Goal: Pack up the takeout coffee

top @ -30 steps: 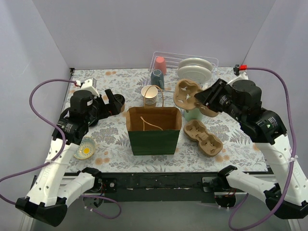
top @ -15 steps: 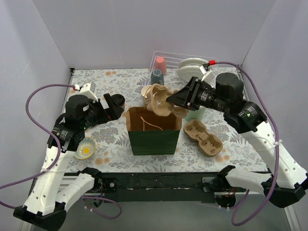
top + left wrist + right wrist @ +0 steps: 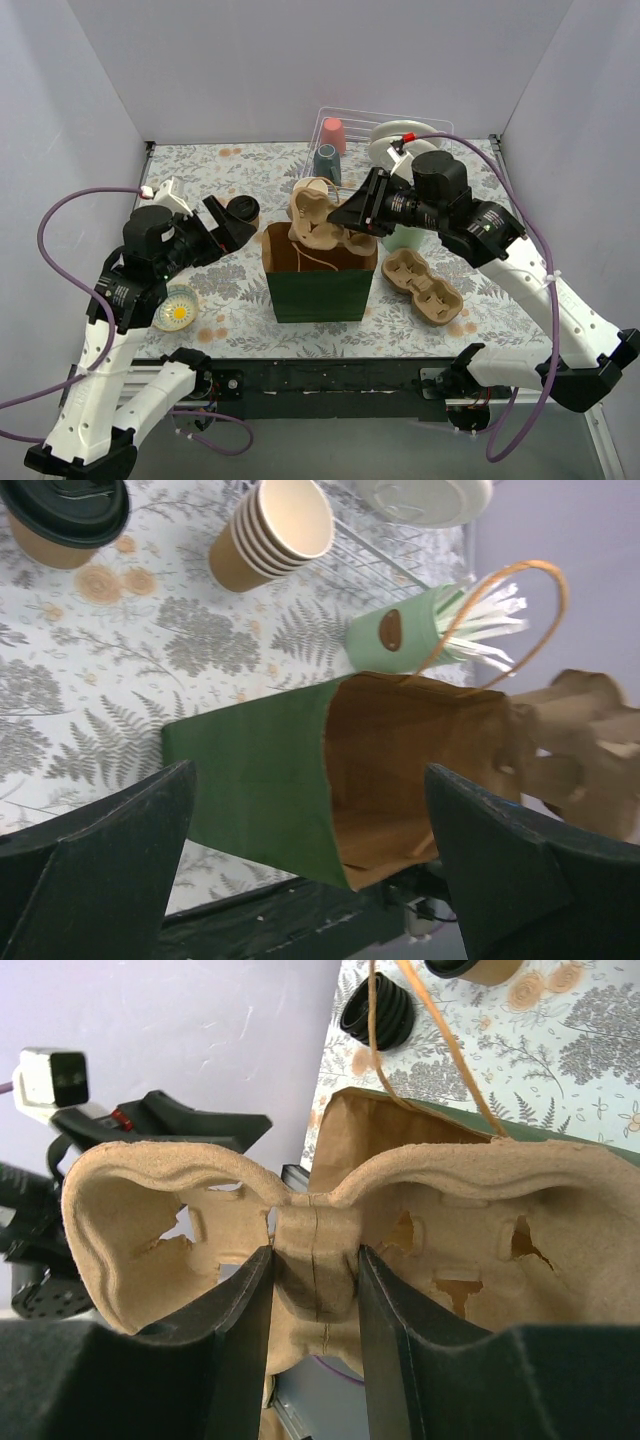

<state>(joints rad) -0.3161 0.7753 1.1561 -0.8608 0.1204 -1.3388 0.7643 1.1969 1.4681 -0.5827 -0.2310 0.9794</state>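
The takeout coffee point(image 3: 243, 211), a tan cup with a black lid, stands on the table left of the bag; it also shows at the top left of the left wrist view point(image 3: 66, 518). My right gripper point(image 3: 314, 1290) is shut on the waist of a pulp two-cup carrier point(image 3: 320, 222) and holds it tilted over the open mouth of the green paper bag point(image 3: 320, 285). My left gripper point(image 3: 222, 226) is open and empty, held just left of the bag, close to the coffee.
A second pulp carrier point(image 3: 424, 285) lies right of the bag. A stack of lidless paper cups point(image 3: 312, 198) and a mint cup of stirrers point(image 3: 410, 632) stand behind it. A dish rack point(image 3: 385, 140) with cups and plates is at the back. A small bowl point(image 3: 176, 309) sits front left.
My right arm has swung left, carrying the pulp carrier from right of the bag to over its opening. My left gripper has shifted slightly, uncovering the coffee.
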